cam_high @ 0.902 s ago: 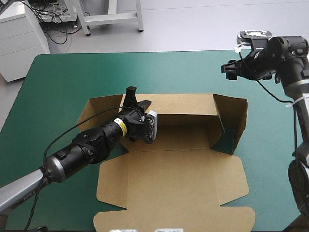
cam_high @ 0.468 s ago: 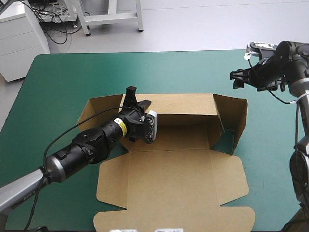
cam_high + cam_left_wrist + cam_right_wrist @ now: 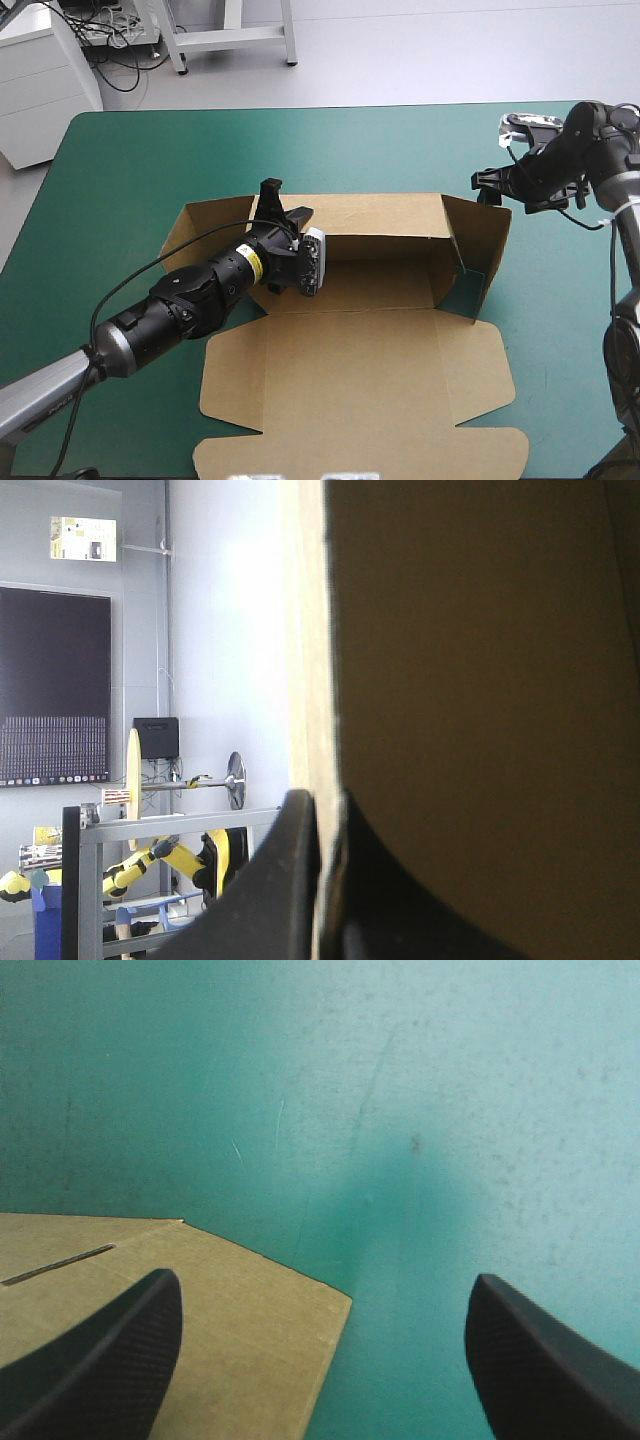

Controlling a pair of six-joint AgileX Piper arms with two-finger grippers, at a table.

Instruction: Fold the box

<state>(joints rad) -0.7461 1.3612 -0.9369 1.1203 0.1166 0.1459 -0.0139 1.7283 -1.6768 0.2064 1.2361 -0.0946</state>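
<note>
The brown box (image 3: 360, 380) lies mid-table, its lid flat toward the near edge, its back wall (image 3: 380, 215) and right end flap (image 3: 485, 250) raised. My left gripper (image 3: 277, 205) is shut on the back wall's top edge near its left end. In the left wrist view the black fingers (image 3: 290, 880) pinch the board (image 3: 480, 680), which fills the space beside them. My right gripper (image 3: 487, 187) hovers open just above the right flap's far top corner. In the right wrist view that corner (image 3: 200, 1340) lies under the open right gripper (image 3: 325, 1282), nearer one finger.
Teal-green cover (image 3: 300, 150) shows on the left, right and far sides of the box, widest toward the left. The left end flap (image 3: 200, 225) leans outward beside my left arm. To the right of the box the cover (image 3: 450, 1110) is bare.
My right gripper has come down and toward the near side, from off the far right to just above the right flap's corner. The left gripper and the box have not moved.
</note>
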